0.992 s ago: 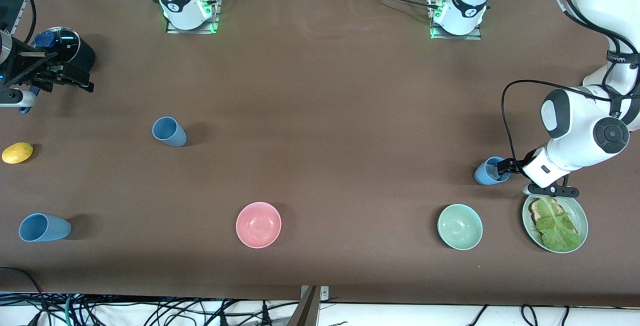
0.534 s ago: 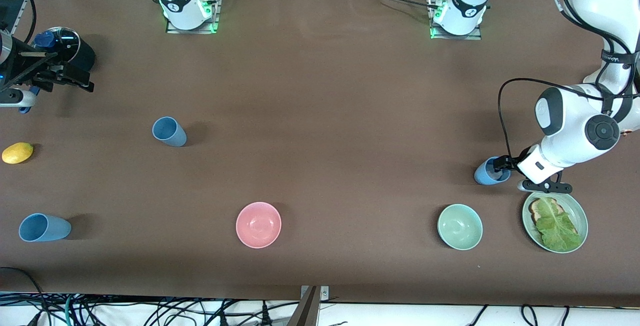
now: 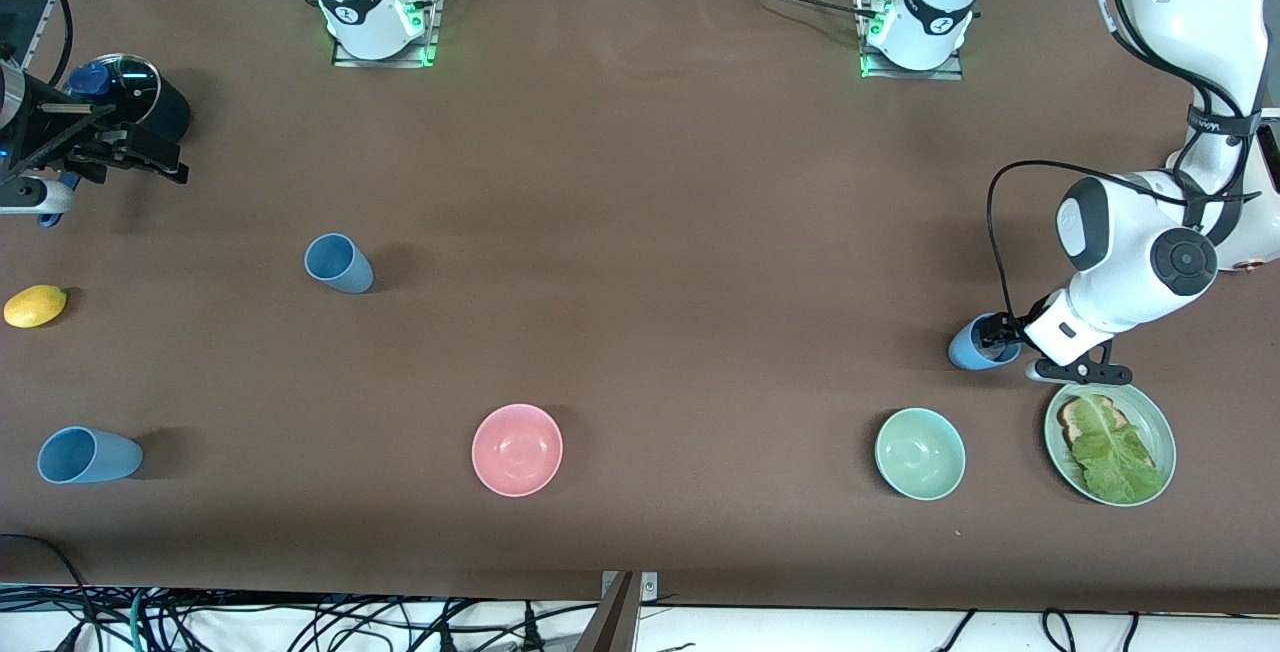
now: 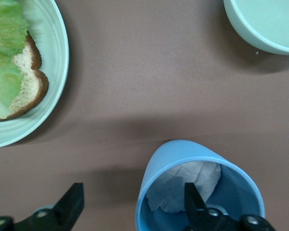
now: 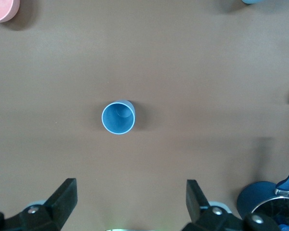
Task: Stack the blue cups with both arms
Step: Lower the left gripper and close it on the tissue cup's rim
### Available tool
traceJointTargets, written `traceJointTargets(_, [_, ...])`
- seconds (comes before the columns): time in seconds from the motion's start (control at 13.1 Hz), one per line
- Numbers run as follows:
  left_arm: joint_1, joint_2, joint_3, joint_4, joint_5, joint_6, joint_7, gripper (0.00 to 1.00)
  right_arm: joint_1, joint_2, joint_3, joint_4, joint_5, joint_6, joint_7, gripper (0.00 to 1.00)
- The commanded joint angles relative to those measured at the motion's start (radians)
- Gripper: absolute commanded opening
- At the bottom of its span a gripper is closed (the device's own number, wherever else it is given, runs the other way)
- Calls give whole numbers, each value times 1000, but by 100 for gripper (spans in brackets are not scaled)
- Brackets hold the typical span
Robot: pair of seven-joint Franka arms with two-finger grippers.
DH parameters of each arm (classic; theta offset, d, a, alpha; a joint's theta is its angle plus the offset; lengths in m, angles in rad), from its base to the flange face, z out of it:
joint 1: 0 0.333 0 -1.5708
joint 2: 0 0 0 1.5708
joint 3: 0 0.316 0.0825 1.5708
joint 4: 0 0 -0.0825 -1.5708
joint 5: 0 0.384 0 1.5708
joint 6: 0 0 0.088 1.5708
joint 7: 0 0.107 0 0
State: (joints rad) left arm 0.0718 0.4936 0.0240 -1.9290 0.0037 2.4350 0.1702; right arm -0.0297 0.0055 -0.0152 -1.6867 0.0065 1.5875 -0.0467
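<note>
Three light-blue cups stand on the brown table. One cup (image 3: 972,345) is at the left arm's end and holds crumpled white paper; it also shows in the left wrist view (image 4: 156,166). My left gripper (image 3: 998,330) (image 4: 133,192) is open and straddles its wall, one finger inside the cup and one outside. A second cup (image 3: 338,263) (image 5: 118,117) stands toward the right arm's end. A third cup (image 3: 88,455) is nearer the front camera. My right gripper (image 3: 160,160) (image 5: 130,197) waits open and empty above the table by the saucepan.
A pale green bowl (image 3: 920,453) (image 4: 265,24) and a green plate (image 3: 1165,432) (image 4: 58,48) with bread and lettuce sit close to the left gripper. A pink bowl (image 3: 517,449), a lemon (image 3: 35,305) and a navy lidded saucepan (image 3: 135,92) (image 5: 260,197) are also on the table.
The left arm's wrist has lowered at the cup. The cup has stayed in place. The right arm has not moved.
</note>
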Motion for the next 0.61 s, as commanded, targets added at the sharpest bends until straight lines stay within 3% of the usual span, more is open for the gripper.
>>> traceJointTargets(0.0, [2,-1,-2,-5,-11,18,6,57,-10,-2,12,5,-11,-12,11,100])
traceJointTargets(0.23, [2,-3,-4,-2,-14,16,2,8,-10,-2,12,5,-11,-11,10,100])
traceJointTargets(0.31, [2,-3,-4,-1,-22,16,0,0,-9,-2,12,5,-11,-11,10,100])
traceJointTargets(0.53, [-1,-4,-6,4,-47,10,-6,0,-10,-2,12,5,-11,-11,10,100])
